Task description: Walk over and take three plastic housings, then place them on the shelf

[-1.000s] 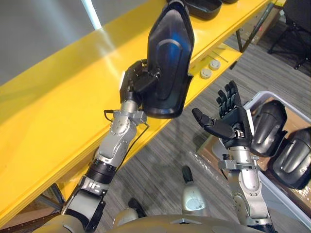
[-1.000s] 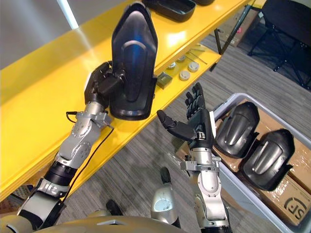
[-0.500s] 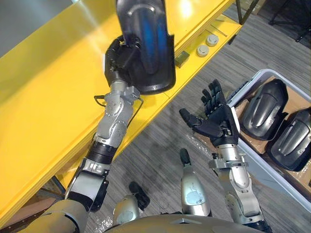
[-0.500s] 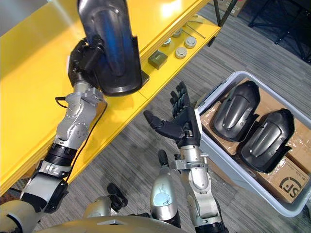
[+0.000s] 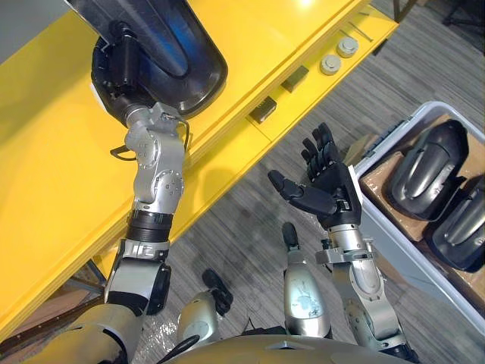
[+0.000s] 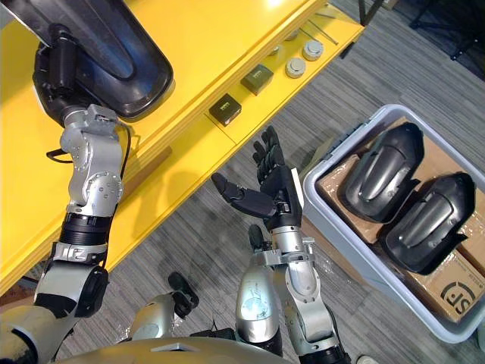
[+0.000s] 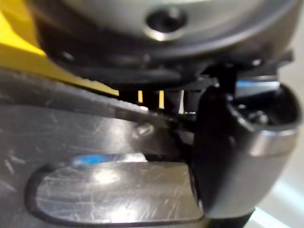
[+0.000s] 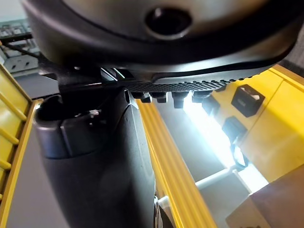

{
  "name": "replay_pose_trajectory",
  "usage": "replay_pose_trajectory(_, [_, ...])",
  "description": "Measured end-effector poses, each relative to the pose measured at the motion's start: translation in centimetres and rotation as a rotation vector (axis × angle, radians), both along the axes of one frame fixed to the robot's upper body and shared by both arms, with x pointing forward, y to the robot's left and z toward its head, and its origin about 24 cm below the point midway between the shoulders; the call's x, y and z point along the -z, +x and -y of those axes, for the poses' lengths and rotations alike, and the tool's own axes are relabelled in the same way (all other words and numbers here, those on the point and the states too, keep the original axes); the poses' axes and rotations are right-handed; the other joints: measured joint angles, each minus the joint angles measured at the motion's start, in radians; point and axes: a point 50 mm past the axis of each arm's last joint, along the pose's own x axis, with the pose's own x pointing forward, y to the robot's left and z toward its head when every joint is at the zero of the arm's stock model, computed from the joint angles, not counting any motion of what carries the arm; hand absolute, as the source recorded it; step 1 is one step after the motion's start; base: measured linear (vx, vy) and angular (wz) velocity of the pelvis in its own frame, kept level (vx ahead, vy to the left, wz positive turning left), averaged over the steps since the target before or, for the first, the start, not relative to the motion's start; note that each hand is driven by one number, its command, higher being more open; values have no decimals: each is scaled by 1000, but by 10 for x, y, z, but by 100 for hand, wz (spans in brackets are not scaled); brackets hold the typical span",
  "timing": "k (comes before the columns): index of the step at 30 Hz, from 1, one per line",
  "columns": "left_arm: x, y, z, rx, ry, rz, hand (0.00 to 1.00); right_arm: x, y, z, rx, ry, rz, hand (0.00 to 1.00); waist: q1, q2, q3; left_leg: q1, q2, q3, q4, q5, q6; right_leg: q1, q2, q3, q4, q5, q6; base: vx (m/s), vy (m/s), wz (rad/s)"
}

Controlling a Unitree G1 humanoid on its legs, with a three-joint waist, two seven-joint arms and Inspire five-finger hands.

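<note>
Gripping a black plastic housing (image 5: 176,54), the left hand (image 5: 115,64) holds it over the yellow shelf (image 5: 53,182); the right hand (image 5: 331,193) hangs open.

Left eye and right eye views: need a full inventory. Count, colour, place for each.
held plastic housing: 1, black, gripped over the shelf
binned plastic housings: 2, black, side by side in the bin
shelf: 1, yellow, at the robot's left
bin: 1, light grey, on the floor at the robot's right
cardboard: brown, under the binned plastic housings
small boxes: 2, black, on the shelf's lower ledge
round discs: 4, pale grey, farther along that ledge
floor: grey, striped
left hand: dark, curled round the held plastic housing
right hand: dark, open, holding nothing, above the floor
</note>
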Motion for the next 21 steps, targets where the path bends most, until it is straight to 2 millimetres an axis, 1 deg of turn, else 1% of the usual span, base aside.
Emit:
replay_pose_trajectory(4, [-2, -2, -7, -39, 16, -37, 0, -2, 0, -4, -12, 4, -4, 100, 4, 13, 8, 2, -13, -18, -39, 24, 5, 1, -5, -18, 1, 0, -1, -19, -24, 15])
replay_pose_trajectory(7, [-2, -2, -13, -70, -5, -54, 0, 0, -1, -8, -30, 1, -24, 100, 5, 15, 9, 11, -18, -19, -63, 38, 6, 1, -5, -20, 1, -1, -1, -7, -8, 3])
replay_pose_trajectory(11, [-4, -3, -21, -98, 14, -78, 0, 2, -3, -9, -37, 1, -34, 100, 4, 17, 10, 15, -19, -16, -65, 41, 6, 1, -5, -17, 1, -1, -2, -44, -19, -4])
replay_pose_trajectory(12, [-4, -2, -23, -100, 15, -84, 100, 2, -4, -10, -40, 1, -37, 100, 4, 18, 11, 15, -19, -16, -67, 44, 6, 0, -5, -17, 1, -1, -2, -45, -21, -1])
replay_pose_trajectory(15, [-6, -2, -27, -104, 29, -81, 100, 2, -6, -12, -55, -2, -39, 100, 7, 25, 16, 17, -24, -14, -86, 58, 6, -6, -5, -16, 2, -1, -2, -46, -25, 0])
replay_pose_trajectory(17, [-8, -3, -30, -103, 36, -69, 100, 4, -9, -13, -74, -17, -46, 100, 12, 34, 21, 17, -27, -9, -99, 68, 7, -15, -5, -11, 3, -1, -2, -53, -29, -4])
replay_pose_trajectory(19, [-7, -2, -29, -93, 50, -82, 100, 4, -10, -12, -84, -30, -47, 100, 15, 43, 26, 18, -27, -7, -99, 68, 7, -16, -5, -8, 4, -1, -2, -34, -18, -3])
replay_pose_trajectory(21, [-4, 1, -29, -84, 64, -113, 100, 4, -11, -12, -83, -32, -49, 100, 17, 46, 28, 18, -28, -2, -100, 69, 7, -20, -5, -4, 5, -1, -2, -36, -15, -5])
